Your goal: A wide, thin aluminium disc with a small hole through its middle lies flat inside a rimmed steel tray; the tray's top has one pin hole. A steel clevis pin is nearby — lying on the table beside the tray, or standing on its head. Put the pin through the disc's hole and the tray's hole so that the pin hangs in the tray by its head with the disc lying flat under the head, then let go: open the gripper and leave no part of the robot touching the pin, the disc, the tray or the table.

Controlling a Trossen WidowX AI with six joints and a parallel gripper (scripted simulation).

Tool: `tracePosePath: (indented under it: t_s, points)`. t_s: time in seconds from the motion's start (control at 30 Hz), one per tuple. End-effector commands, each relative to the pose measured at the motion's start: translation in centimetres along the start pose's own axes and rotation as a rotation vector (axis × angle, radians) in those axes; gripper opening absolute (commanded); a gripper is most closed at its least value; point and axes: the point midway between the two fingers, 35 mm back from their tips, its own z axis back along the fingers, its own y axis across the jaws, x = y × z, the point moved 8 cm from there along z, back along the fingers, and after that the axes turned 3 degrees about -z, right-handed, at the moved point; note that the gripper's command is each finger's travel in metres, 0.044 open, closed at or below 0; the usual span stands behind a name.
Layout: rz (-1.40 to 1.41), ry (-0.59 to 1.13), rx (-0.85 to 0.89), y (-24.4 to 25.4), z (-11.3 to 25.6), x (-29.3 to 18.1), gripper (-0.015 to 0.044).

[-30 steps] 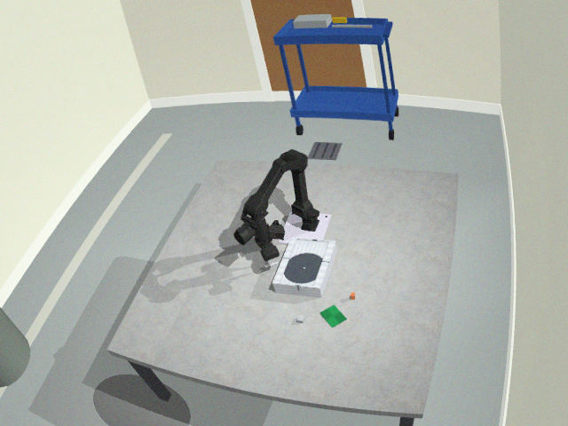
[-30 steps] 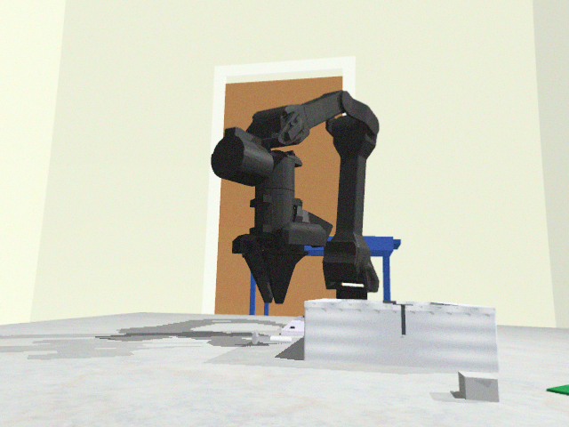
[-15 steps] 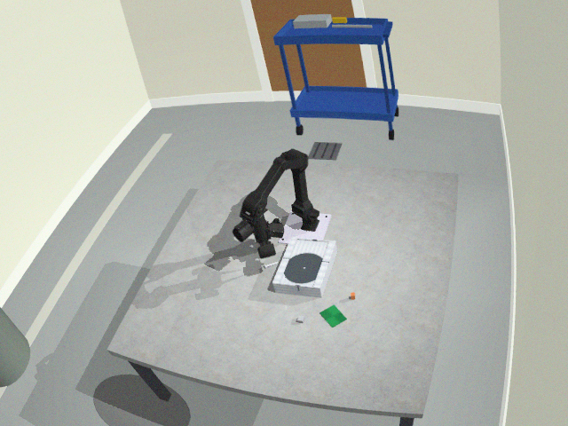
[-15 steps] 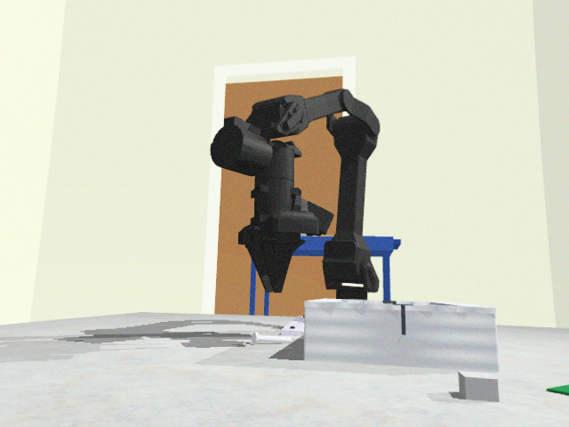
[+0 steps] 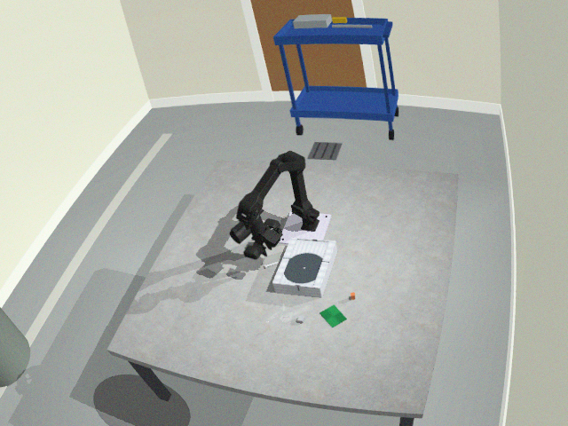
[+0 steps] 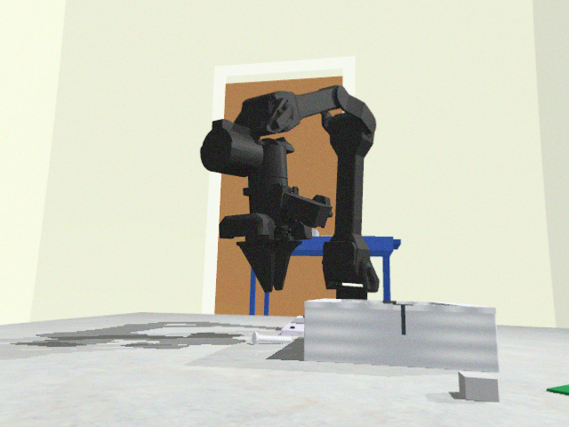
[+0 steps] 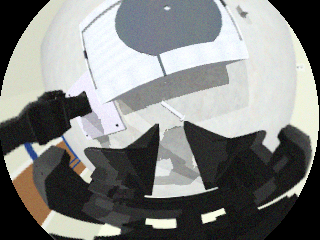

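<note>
You have the arm (image 5: 299, 190) (image 6: 349, 193) (image 7: 45, 117) folded into a high arch over the table (image 5: 390, 335) (image 6: 160, 386) (image 7: 270, 75). From its pale base plate (image 5: 325, 224) (image 6: 293, 326) (image 7: 115, 127), the first long link rises almost upright. In the exterior view, your upper section reaches sideways from the raised elbow, roughly level, to a bulky wrist joint, and from there the end of the arm drops steeply.

Your gripper (image 5: 265, 252) (image 6: 273, 289) (image 7: 171, 126) points down, its fingertips raised clear of the table and above the level of the tray's top in the exterior view. The two fingers stand partly apart with nothing between them, so your hand is free of any load. The wrist view shows the gap between their tips.

Your clevis pin (image 5: 272, 264) (image 6: 271, 338) (image 7: 173, 111) lies on its side on the table, just beside the tray (image 5: 314, 248) (image 6: 358, 333) (image 7: 200, 59), its head turned away from the tray wall. In the wrist view, you see it just beyond the fingertips. The dark disc (image 5: 295, 272) (image 7: 167, 32) lies flat in the tray, its small middle hole showing, and your pin is outside both holes.
</note>
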Motion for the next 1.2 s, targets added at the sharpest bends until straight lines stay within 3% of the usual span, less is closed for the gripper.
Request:
tracePosePath:
  t_s: [0.0, 0.9, 1.17]
  points:
    - [-0.885, -0.032, 0.123, -1.5, 0.1, -0.7, 0.0160]
    - [-2.216, 0.130, 0.296, -2.7, 0.2, -1.7, 0.0160]
    - [-2.241, 0.135, 0.298, -2.8, 0.2, -1.8, 0.0160]
